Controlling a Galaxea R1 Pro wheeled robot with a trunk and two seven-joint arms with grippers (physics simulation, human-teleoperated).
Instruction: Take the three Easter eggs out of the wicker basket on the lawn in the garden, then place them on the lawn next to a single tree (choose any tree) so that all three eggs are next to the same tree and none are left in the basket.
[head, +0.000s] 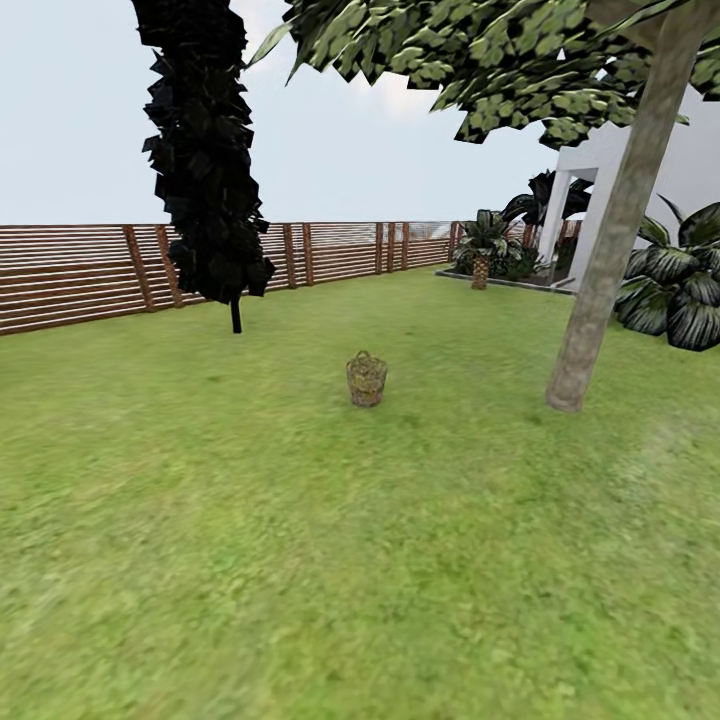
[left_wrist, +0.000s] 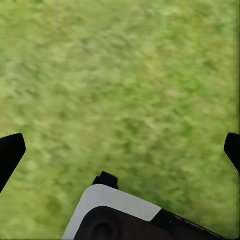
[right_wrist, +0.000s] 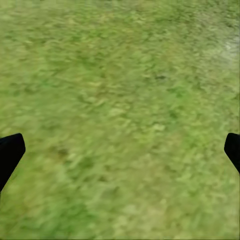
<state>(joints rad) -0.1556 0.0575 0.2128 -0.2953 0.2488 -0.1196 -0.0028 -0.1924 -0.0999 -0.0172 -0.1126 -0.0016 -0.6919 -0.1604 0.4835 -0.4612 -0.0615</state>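
Note:
The brown wicker basket (head: 366, 379) stands small and far off on the lawn (head: 300, 520), near the middle of the head view. Its contents are too small to make out, so the Easter eggs are hidden. To its right rises the tree (head: 610, 260) with a pale grey-brown trunk leaning slightly and green leaves overhead. My left gripper (left_wrist: 120, 150) hangs open over bare grass, its black fingertips (left_wrist: 11, 152) far apart. My right gripper (right_wrist: 120, 150) is likewise open above grass, with nothing between its fingers.
A dark cypress-like tree (head: 205, 150) stands left of the basket. A brown slat fence (head: 150, 265) bounds the back. At the right are a white house (head: 640, 170) and spiky palm-like plants (head: 680, 285). Open grass stretches between me and the basket.

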